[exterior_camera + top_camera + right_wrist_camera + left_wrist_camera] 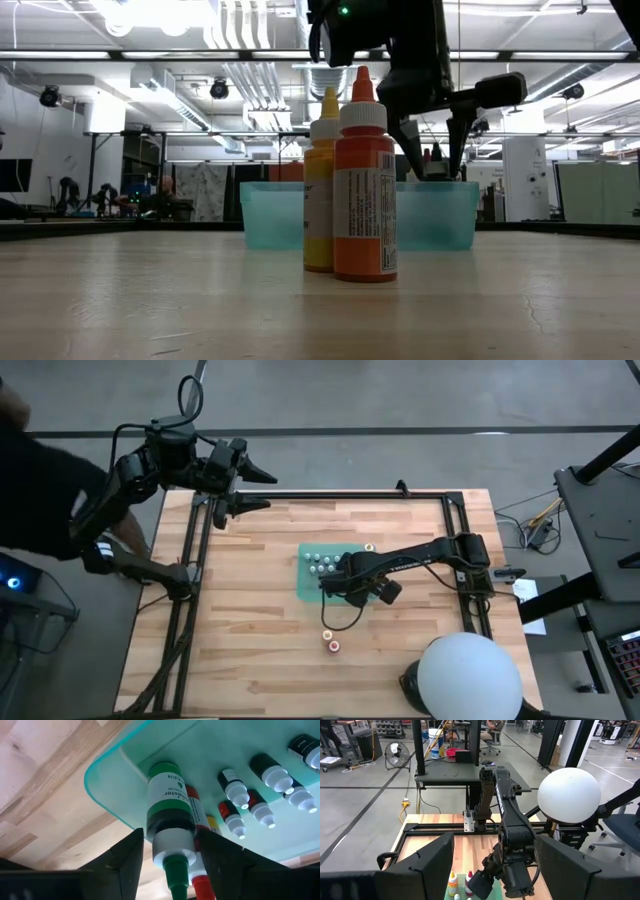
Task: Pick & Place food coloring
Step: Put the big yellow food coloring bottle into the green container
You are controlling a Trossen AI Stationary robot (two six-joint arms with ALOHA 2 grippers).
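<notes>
Centrally, the right gripper [338, 582] hung over the near corner of the pale green tray [107, 767], its fingers [122, 857] spread to either side of a green-topped bottle [167, 812] that stood in that corner; whether the pads touched it could not be told. A red-topped bottle [200, 875] stood just beside the green one, against the same finger gap. Farther into the tray, several small pale-capped bottles [235, 795] stood in rows. Outside the tray, on the wooden worktop [250, 620], an orange dropper bottle [364, 190] and a yellow one [322, 185] stood upright, touching, between the tray and the worktop's front edge; in the low view they blocked the middle of the tray. A black metal frame [330, 495] bordered the worktop. The left gripper [262, 488] waited with jaws wide over the far left corner of the frame. A white dome [468, 675] stood at the front right.
</notes>
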